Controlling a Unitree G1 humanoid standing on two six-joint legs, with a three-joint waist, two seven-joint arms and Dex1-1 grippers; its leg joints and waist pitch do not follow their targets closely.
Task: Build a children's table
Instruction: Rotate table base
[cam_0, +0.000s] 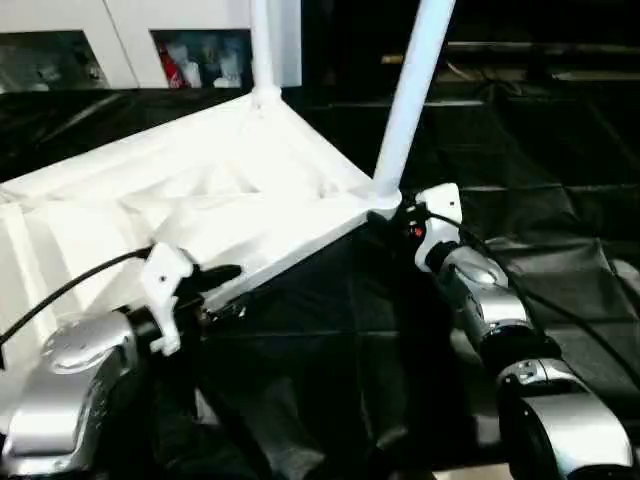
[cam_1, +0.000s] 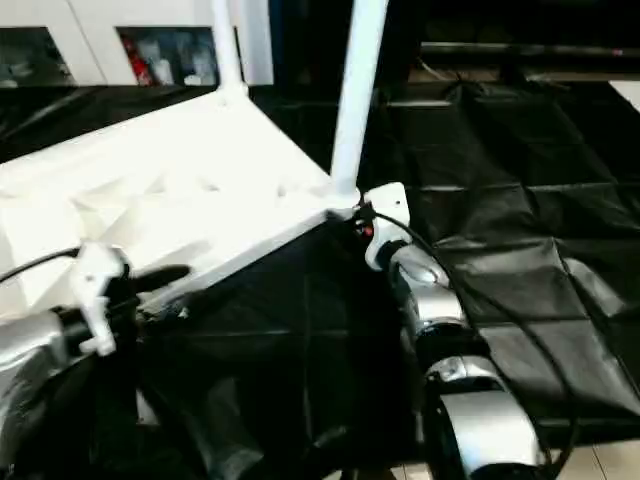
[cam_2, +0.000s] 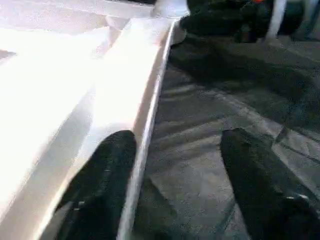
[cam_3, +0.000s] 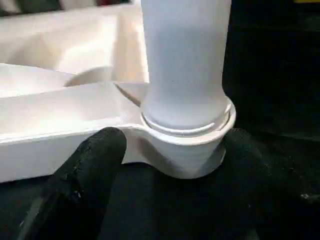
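While the children's table is lying upside down on the black sheet with two legs standing in its corners, the left gripper is gaping astride its rim, empty; the right gripper is bracketing a corner socket, fingers parted. Other corners are lying beyond sight.

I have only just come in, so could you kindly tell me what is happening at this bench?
A humanoid robot is assembling a small white children's table, which lies upside down on a black sheet. Two legs stand upright in their corner sockets: the near leg and the far leg. The right hand sits at the near leg's socket, a finger on either side. The left hand is open astride the tabletop's rim, one finger inside it.
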